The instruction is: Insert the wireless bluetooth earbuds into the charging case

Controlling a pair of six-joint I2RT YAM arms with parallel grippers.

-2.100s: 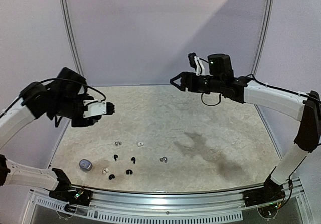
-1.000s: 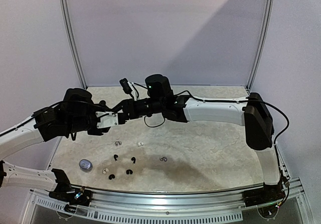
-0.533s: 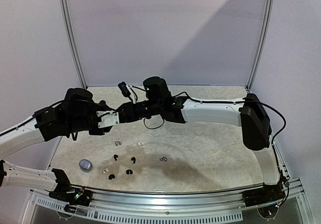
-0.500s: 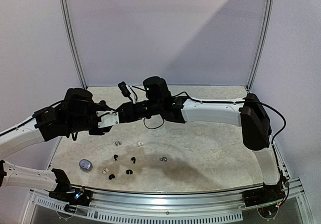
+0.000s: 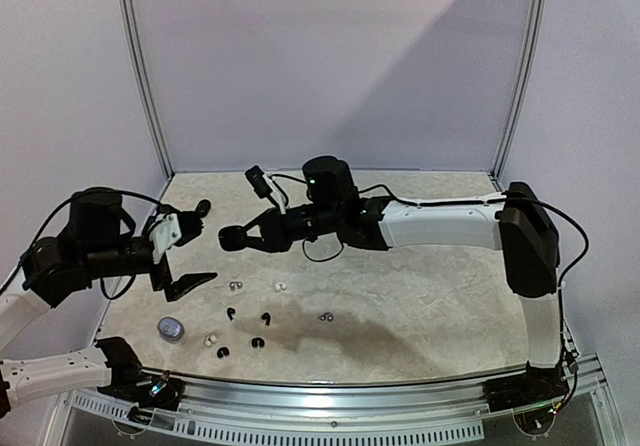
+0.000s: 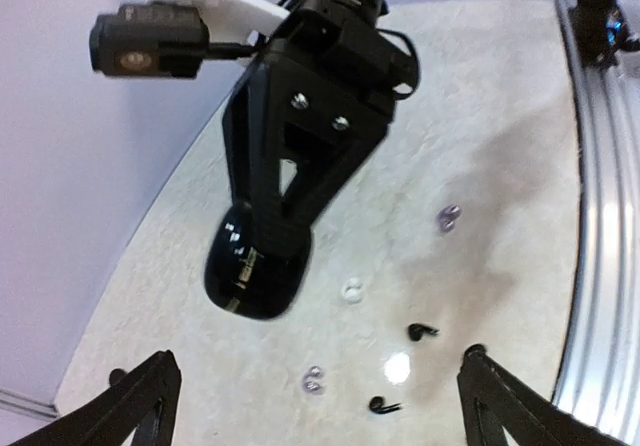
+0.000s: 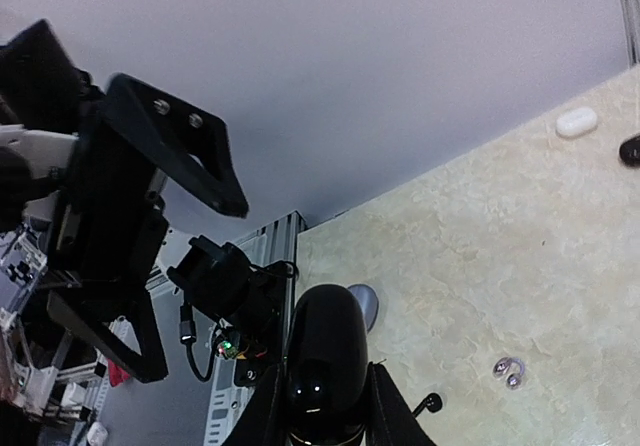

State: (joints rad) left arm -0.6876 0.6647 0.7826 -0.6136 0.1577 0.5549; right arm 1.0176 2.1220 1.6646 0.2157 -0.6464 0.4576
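The black charging case (image 5: 231,236) hangs above the table, gripped at one end by my right gripper (image 5: 246,235). The right wrist view shows that gripper (image 7: 322,408) shut on the glossy case (image 7: 325,351). My left gripper (image 5: 192,247) stands wide open just left of the case, not touching it; in its wrist view the case (image 6: 257,266) floats above the gripper (image 6: 320,406). Several earbuds lie loose below: a white one (image 5: 280,286), a silvery one (image 5: 236,286) and black ones (image 5: 231,313).
A small grey case (image 5: 170,328) lies at the near left of the table. More buds lie around it, among them a silvery one (image 5: 325,317). A white pebble-like object (image 7: 577,122) rests farther off. The metal rail (image 5: 330,391) borders the front edge.
My left gripper has opened, let go of the black case and drawn back to the left. The right gripper has kept the case and shifted slightly right.
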